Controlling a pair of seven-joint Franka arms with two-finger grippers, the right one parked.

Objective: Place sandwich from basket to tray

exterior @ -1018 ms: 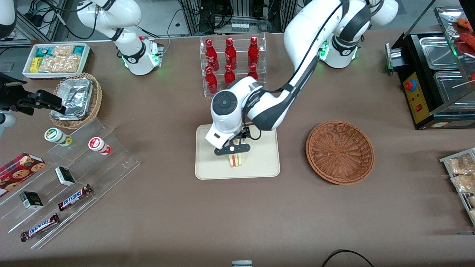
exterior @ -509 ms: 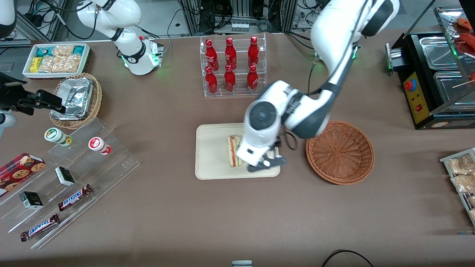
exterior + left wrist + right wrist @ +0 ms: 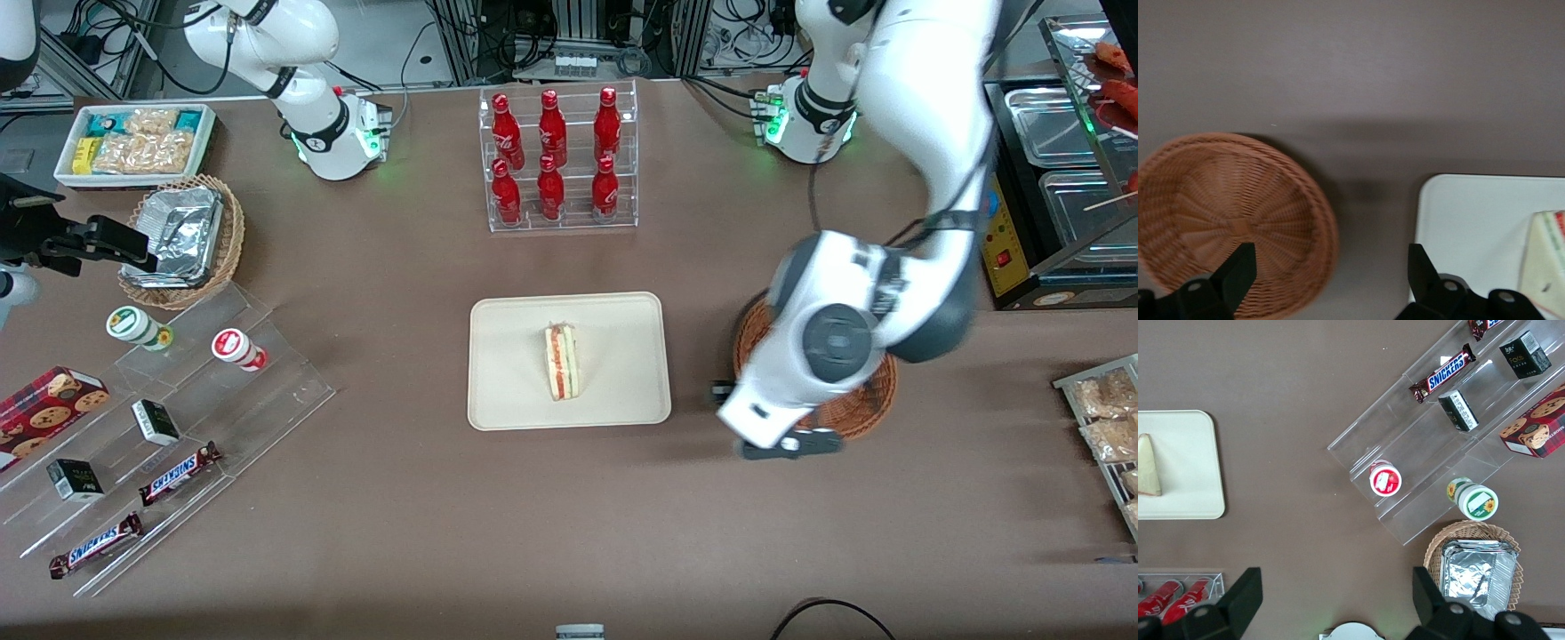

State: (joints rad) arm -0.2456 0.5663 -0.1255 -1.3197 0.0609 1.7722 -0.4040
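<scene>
The sandwich [image 3: 561, 362], a pale wedge with red and green layers, lies on the cream tray [image 3: 516, 356], apart from any finger. The reddish-brown woven basket [image 3: 869, 402] stands beside the tray toward the working arm's end, partly covered by the arm, and holds nothing that I can see. My gripper [image 3: 787, 443] hangs above the basket's rim nearest the tray. In the left wrist view the gripper [image 3: 1330, 273] is open with nothing between its fingers, and below it are the basket [image 3: 1231, 213], bare tabletop, the tray [image 3: 1471, 220] and the sandwich [image 3: 1545, 260].
A clear rack of red bottles [image 3: 558, 160] stands farther from the front camera than the tray. A stepped acrylic shelf of snacks [image 3: 169, 418] and a tan wicker basket of foil [image 3: 182, 240] lie toward the parked arm's end. A black food warmer [image 3: 1049, 178] stands at the working arm's end.
The gripper has let go of the sandwich, risen off the tray and swung toward the basket. The sandwich stays lying on the tray.
</scene>
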